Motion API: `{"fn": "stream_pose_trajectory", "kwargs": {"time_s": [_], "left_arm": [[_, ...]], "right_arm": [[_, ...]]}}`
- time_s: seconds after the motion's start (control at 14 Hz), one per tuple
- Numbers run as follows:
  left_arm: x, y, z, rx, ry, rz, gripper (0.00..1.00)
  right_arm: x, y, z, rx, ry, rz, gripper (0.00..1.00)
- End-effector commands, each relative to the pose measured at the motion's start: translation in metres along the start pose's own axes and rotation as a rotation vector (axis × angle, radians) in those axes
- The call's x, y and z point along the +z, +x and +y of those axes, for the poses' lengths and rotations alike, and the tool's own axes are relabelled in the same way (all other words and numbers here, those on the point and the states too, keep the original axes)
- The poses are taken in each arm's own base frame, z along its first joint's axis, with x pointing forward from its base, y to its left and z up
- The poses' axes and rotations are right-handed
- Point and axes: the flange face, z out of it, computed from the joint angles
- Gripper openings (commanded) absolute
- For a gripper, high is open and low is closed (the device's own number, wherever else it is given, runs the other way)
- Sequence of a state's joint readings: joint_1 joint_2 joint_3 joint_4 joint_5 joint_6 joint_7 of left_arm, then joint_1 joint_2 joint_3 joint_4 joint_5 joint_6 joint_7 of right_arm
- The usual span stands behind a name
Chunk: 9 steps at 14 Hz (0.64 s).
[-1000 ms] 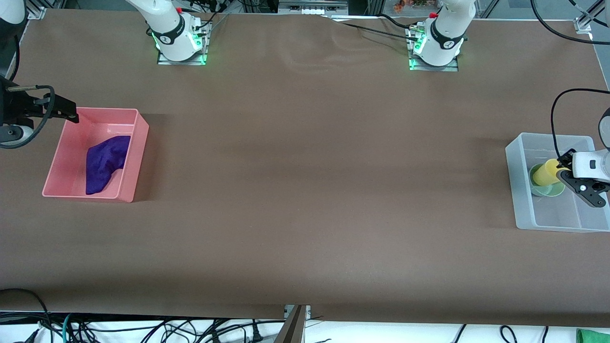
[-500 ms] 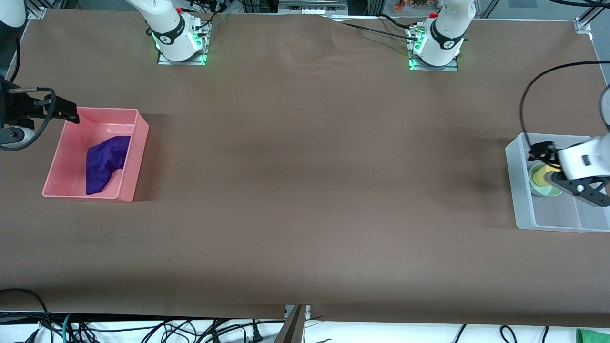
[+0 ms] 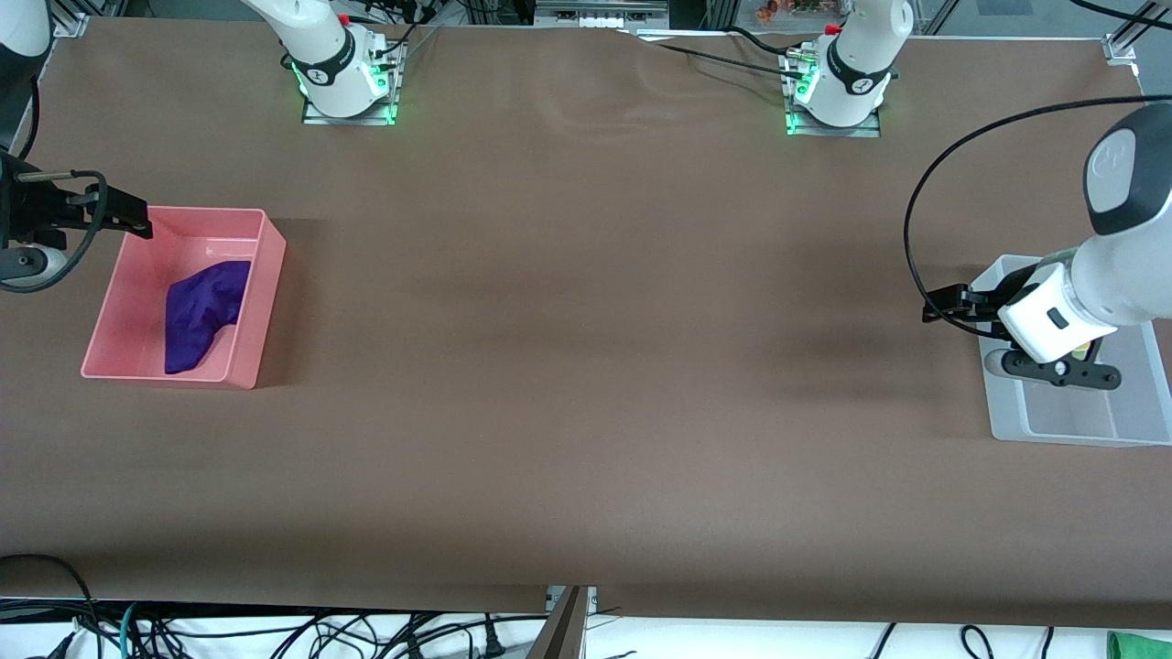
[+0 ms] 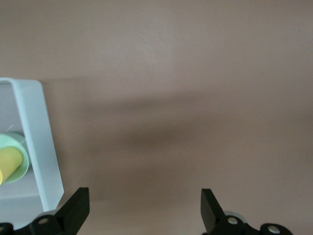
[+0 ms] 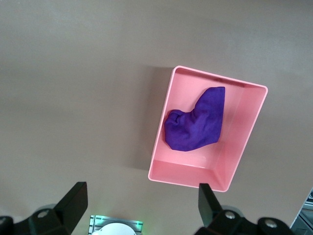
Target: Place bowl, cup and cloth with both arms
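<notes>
Cloth (image 3: 203, 311) lies in pink bin (image 3: 270, 240) | cup (image 4: 7, 164) nested in bowl (image 4: 19, 172) inside clear bin (image 3: 1062, 432), stacked to share space | left gripper (image 3: 957, 303) over clear bin's edge, jaws wide, empty | right gripper (image 3: 128, 220) waits at pink bin's corner, wide, empty.

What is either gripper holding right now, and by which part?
Nothing. The left gripper is open and empty by the clear bin; the right gripper is open and empty above the pink bin.
</notes>
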<state>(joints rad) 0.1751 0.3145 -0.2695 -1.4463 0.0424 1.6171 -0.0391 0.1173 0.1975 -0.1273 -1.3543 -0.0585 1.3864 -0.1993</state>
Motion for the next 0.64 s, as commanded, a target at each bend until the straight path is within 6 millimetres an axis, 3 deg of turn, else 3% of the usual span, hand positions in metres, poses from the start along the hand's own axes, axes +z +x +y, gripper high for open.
{"fn": "stream_pose_trajectory", "kwargs": {"time_s": [0.0,0.14,0.21,0.57], "left_arm": [[-0.061,-0.036,0.018,-0.139,-0.003,0.126,1.00],[-0.066,-0.076,0.015,-0.158,-0.006,0.160,1.00],[-0.057,-0.087,0.017,-0.143,0.015,0.143,1.00],[-0.053,-0.094,0.019,-0.111,0.020,0.137,1.00]], "right_arm": [[0.000,-0.001,0.004,0.008,-0.007,-0.001,1.00],[0.000,-0.001,0.004,0.008,-0.007,0.001,1.00],[0.000,-0.001,0.004,0.008,-0.007,0.001,1.00],[0.001,-0.001,0.005,0.010,-0.007,-0.001,1.00]]}}
